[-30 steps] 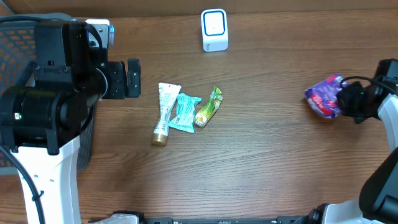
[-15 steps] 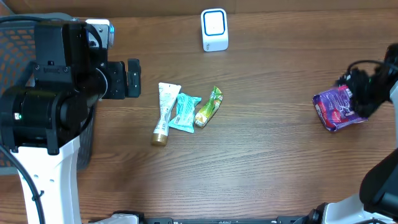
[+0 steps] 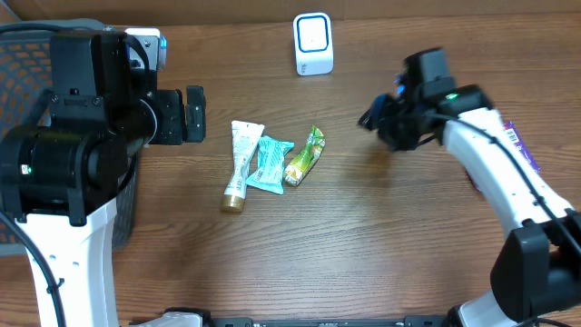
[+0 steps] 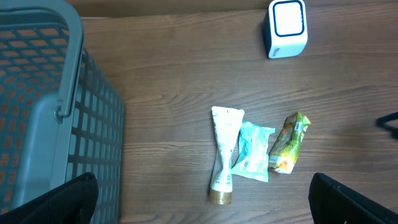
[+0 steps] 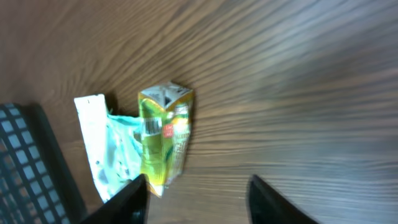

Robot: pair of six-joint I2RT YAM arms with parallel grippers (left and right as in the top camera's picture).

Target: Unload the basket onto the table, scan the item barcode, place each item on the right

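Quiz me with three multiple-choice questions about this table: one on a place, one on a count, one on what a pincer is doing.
1. Where is the white scanner? A. far side of the table, beyond the items; B. on the floor; C. in a pincer.
2. How many items lie bunched mid-table? A. one; B. three; C. six.
3. The right pincer is: A. open, empty; B. shut on a bottle; C. out of view.
Answers: A, it stands near the edge; B, tube, teal packet, green packet; A, fingers apart, only wood between.
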